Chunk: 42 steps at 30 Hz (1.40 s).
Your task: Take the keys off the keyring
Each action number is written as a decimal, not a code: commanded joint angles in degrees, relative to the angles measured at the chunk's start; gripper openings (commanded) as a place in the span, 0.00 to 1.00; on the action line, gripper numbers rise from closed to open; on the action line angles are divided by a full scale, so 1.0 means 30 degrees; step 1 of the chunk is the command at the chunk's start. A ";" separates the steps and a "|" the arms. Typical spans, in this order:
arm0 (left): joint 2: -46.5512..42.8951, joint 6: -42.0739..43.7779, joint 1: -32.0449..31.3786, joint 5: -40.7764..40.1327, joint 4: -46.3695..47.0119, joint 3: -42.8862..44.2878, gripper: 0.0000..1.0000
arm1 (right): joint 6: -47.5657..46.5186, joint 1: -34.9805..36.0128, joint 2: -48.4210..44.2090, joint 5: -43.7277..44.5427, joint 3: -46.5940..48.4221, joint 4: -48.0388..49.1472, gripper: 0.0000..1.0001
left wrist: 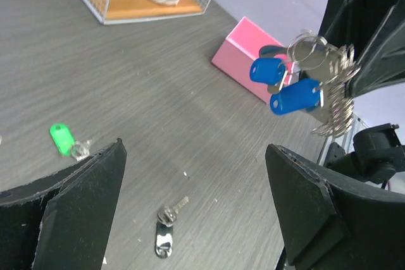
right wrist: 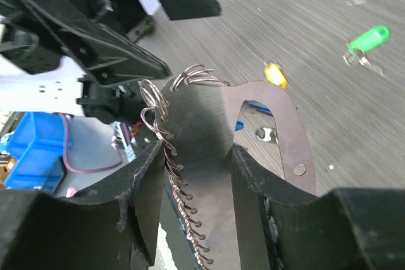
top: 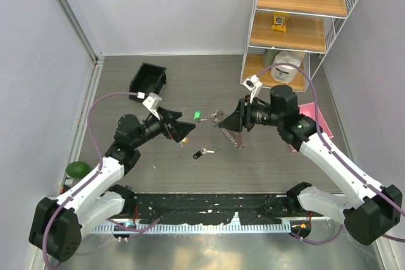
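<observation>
My right gripper [top: 229,124] is shut on the keyring [top: 233,136], a silvery metal strip with several wire rings along one edge, and holds it above the table. In the right wrist view the strip [right wrist: 202,124] sits clamped between my jaws [right wrist: 199,181]. Two blue-headed keys [left wrist: 288,86] hang from the keyring [left wrist: 332,90] in the left wrist view. My left gripper [top: 188,128] is open and empty [left wrist: 196,200], just left of the keyring. On the table lie a green-headed key [top: 197,116], a black-headed key [top: 202,153] and a yellow-headed key [right wrist: 273,74].
A black bin [top: 147,77] stands at the back left. A wire shelf unit [top: 294,23] stands at the back right. A pink box [top: 313,115] lies behind my right arm. A green round object [top: 78,169] sits at the left edge.
</observation>
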 commanded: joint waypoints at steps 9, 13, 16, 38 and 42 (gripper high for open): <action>0.1465 0.4524 -0.1720 0.4060 1.2195 -0.1399 0.88 | 0.1090 -0.0049 -0.0512 -0.3029 0.3521 -0.0787 0.30; 0.1525 0.6784 -0.3011 0.2834 1.1846 -0.1283 0.85 | 0.1178 -0.0049 -0.0424 -0.3117 0.3726 -0.0787 0.30; 0.1496 0.7869 -0.3452 0.2100 1.0941 -0.0903 0.81 | 0.1178 -0.0049 -0.0366 -0.3205 0.3756 -0.0787 0.30; 0.2902 1.0334 -0.4743 0.0632 0.8798 0.1119 0.56 | 0.1355 -0.0078 0.0162 -0.4084 0.3346 -0.0025 0.30; 0.3194 1.0187 -0.4917 0.1130 0.8769 0.1500 0.54 | 0.1471 -0.0049 0.0191 -0.4114 0.3228 0.0179 0.30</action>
